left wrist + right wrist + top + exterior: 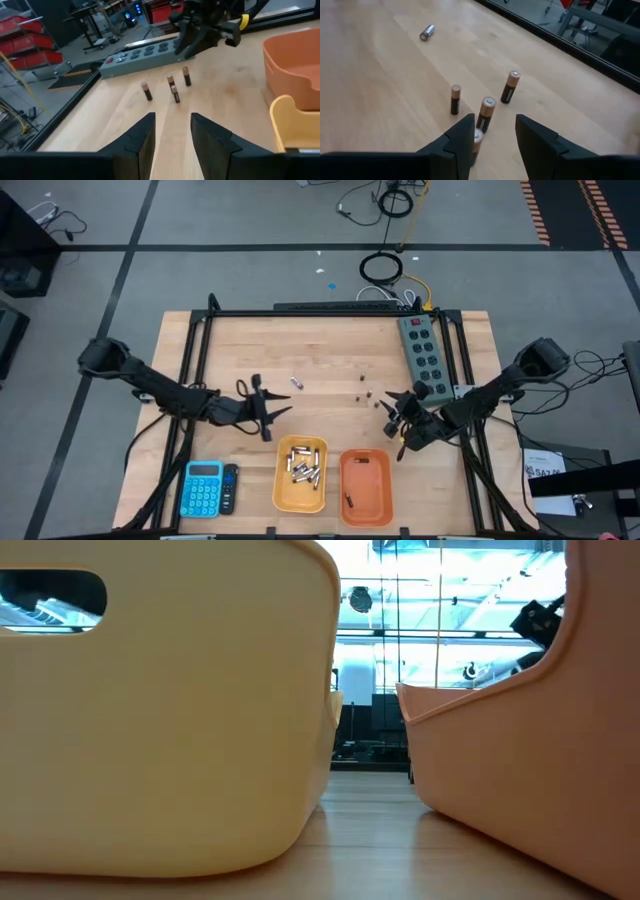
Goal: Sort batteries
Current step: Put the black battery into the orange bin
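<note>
Several small dark batteries [486, 114] stand upright on the wood just ahead of my right gripper [494, 119], which is open. One more of them [477, 141] shows partly behind a fingertip; I cannot tell whether it touches. A silvery battery [427, 32] lies on its side farther off, also visible in the high view [296, 383]. My left gripper [172, 117] is open over bare table near the yellow bin and faces the dark batteries [175, 93]. The yellow bin [282, 490] holds several silvery batteries [303, 468]. The orange bin [380, 485] holds one dark battery [350, 500].
A grey power strip [425, 350] lies along the table's far right, behind the dark batteries. A blue calculator [202, 488] sits at the near left. In the low view the yellow bin's wall [160, 740] and the orange bin's wall [520, 760] block most of the table.
</note>
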Motion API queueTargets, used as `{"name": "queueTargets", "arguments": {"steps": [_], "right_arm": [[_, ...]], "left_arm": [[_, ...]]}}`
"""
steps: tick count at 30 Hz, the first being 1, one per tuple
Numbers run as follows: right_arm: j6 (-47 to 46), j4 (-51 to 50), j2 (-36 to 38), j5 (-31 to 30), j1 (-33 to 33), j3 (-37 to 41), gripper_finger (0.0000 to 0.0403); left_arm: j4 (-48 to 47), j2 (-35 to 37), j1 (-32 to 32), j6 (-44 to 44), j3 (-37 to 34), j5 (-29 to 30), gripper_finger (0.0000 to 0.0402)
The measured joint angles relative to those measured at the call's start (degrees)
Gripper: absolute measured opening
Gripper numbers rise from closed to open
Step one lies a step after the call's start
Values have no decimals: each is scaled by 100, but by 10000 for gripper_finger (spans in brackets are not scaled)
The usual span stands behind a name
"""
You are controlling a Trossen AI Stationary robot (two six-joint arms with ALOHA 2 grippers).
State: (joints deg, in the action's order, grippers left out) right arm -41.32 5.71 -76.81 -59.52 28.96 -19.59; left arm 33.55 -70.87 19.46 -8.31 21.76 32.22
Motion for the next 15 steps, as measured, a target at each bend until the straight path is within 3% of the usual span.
{"name": "queueTargets", "arguments": {"steps": [4,15], "right_arm": [[65,319,-202,304,-162,0,142],[129,954,-973,249,-326,0,149]], "left_arm": [[434,145,2,-121,-297,6,134],[507,195,2,-147,-335,6,134]]}}
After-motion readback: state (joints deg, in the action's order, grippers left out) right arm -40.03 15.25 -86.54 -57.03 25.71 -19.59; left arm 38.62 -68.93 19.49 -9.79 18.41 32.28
